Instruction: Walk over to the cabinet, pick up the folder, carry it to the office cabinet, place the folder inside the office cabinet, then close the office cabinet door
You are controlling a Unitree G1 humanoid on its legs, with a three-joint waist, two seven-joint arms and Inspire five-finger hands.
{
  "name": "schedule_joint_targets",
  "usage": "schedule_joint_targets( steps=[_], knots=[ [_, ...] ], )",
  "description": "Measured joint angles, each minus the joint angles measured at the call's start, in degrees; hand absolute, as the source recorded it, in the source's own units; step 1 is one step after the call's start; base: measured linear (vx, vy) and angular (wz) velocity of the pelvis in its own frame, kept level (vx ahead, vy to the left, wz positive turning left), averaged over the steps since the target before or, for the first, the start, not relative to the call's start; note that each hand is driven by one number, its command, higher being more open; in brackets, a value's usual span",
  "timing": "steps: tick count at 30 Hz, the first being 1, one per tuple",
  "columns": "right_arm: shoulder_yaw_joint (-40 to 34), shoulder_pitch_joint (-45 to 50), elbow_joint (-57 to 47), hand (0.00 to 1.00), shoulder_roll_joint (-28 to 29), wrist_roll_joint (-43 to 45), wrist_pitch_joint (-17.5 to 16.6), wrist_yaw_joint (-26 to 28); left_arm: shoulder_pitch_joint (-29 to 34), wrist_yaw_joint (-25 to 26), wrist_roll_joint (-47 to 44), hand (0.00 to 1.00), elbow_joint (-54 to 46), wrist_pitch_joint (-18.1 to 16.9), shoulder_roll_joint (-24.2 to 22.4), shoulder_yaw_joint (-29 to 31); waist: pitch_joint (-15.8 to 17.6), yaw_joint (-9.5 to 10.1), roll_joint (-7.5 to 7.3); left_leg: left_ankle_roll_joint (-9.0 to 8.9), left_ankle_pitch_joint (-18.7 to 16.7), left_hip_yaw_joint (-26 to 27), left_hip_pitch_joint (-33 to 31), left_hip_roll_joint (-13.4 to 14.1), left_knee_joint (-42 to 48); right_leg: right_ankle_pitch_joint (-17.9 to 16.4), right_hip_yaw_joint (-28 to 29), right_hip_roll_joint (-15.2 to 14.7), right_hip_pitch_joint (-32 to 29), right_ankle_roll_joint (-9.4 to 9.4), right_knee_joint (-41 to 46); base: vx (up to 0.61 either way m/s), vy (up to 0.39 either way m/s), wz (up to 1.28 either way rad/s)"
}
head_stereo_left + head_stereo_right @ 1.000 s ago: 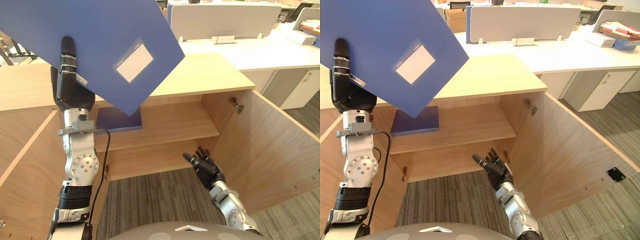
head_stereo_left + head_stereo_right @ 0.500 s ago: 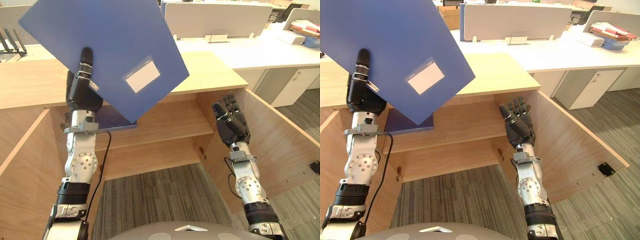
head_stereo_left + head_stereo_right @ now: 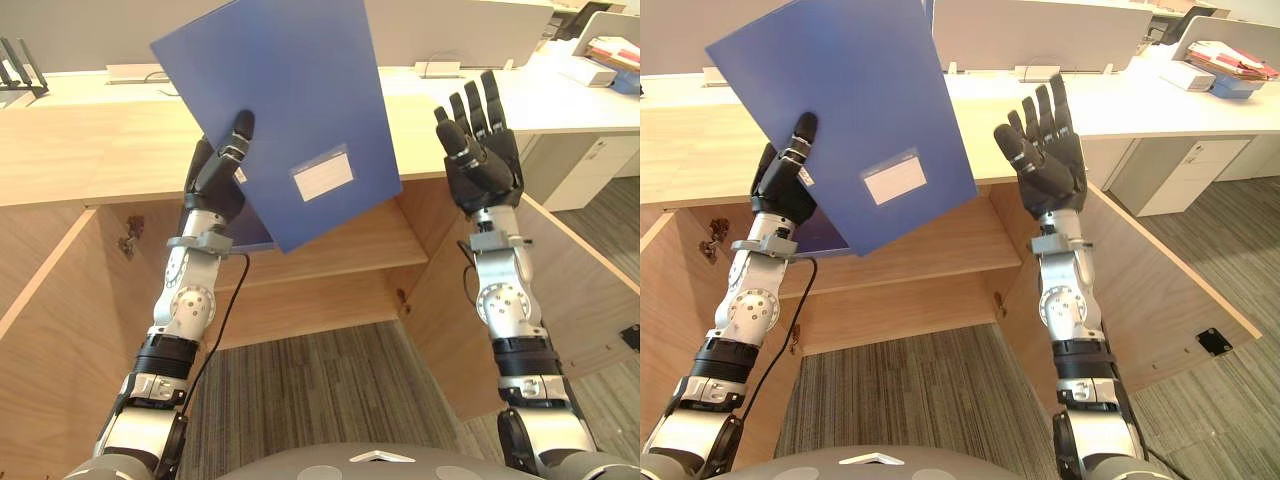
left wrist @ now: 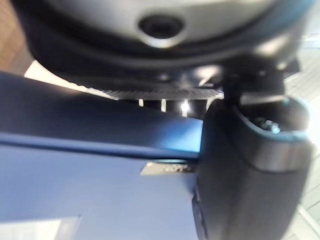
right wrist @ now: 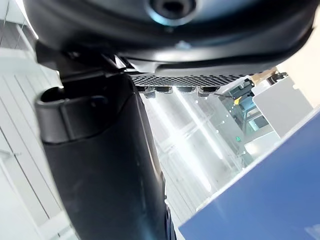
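A large blue folder with a white label is held up, tilted, in front of the open wooden office cabinet. My left hand is shut on its lower left edge, the thumb lying on the front face; the left wrist view shows the thumb pressed on the folder. My right hand is raised open, fingers straight up, just right of the folder and apart from it. A corner of the folder appears past my right hand.
The cabinet's right door and left door stand open. Another dark blue flat item lies on the shelf behind the folder. White desks with a partition, a drawer unit and stacked papers are beyond.
My right hand rose from low near the floor to beside the folder. The left hand brought the folder towards the middle and more upright. The camera shifted too.
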Motion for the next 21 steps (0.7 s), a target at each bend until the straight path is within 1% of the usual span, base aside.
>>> schedule_joint_targets(
  steps=[1, 5, 10, 12, 15, 17, 21],
  knots=[
    [0.43, -1.05, 0.1, 1.0, -0.8, 0.01, 0.01, 0.11, -1.12, -0.75, 0.05, 0.0, 0.79, 0.55, 0.01, -0.35, 0.23, 0.05, -0.09, 0.01, 0.0, 0.0, -0.04, 0.0, 0.01, 0.14, -0.05, 0.0, 0.0, -0.11, 0.0, 0.0, 0.0, 0.0],
    [2.02, -4.42, 1.74, 1.0, -3.27, 0.0, 0.18, 1.27, -3.25, -2.54, 0.15, 0.0, 2.83, 0.74, 0.02, -1.28, 0.84, 0.05, 0.11, 0.2, 0.12, -0.03, -0.31, -0.01, 0.05, 0.95, -0.11, 0.03, -0.08, -0.27, 0.0, -0.01, 0.001, 0.0],
    [4.42, -9.04, 6.02, 1.0, -5.85, -0.21, 0.56, 2.17, -3.96, -3.43, 0.15, 0.0, 3.92, 0.74, 0.09, -1.47, 0.86, 0.2, 0.13, 0.37, 0.23, -0.03, -0.36, -0.02, 0.04, 1.53, -0.17, 0.06, -0.17, -0.44, -0.02, -0.03, -0.003, 0.0],
    [5.97, -11.46, 7.63, 1.0, -7.27, -2.29, 0.7, 2.74, -5.05, -3.92, 0.15, 0.0, 4.89, 0.74, 0.56, -1.76, 0.87, 0.31, 0.13, 0.45, 0.28, -0.03, -0.38, -0.02, 0.04, 1.68, -0.19, 0.07, -0.2, -0.42, -0.02, -0.04, -0.013, 0.0],
    [8.6, -14.49, 9.89, 1.0, -9.93, -2.41, 2.02, 3.75, -6.87, -4.4, 0.15, 0.0, 4.99, 0.74, 0.69, -2.09, 0.86, 0.7, 0.13, 0.61, 0.39, -0.03, -0.58, -0.03, 0.04, 1.93, -0.22, 0.08, -0.41, -0.52, -0.03, -0.05, -0.015, 0.0],
    [10.19, -16.77, 12.22, 1.0, -11.04, -4.54, 2.83, 4.0, -8.31, -5.75, 0.15, 0.0, 4.99, 0.73, 1.0, -2.26, 0.87, 0.98, 0.15, 0.72, 0.48, -0.02, -0.63, -0.05, 0.03, 2.09, -0.23, 0.08, -0.48, -0.56, -0.03, -0.05, -0.016, -0.01],
    [13.92, -19.61, 15.81, 1.0, -13.96, -4.56, 4.33, 5.15, -9.2, -8.27, 0.13, 0.0, 4.98, 0.71, 1.78, -2.27, 0.87, 1.63, 0.15, 0.89, 0.63, -0.02, -0.63, -0.07, -0.04, 2.21, -0.26, 0.08, -0.48, -0.54, -0.06, -0.04, -0.018, 0.0]
  ],
)
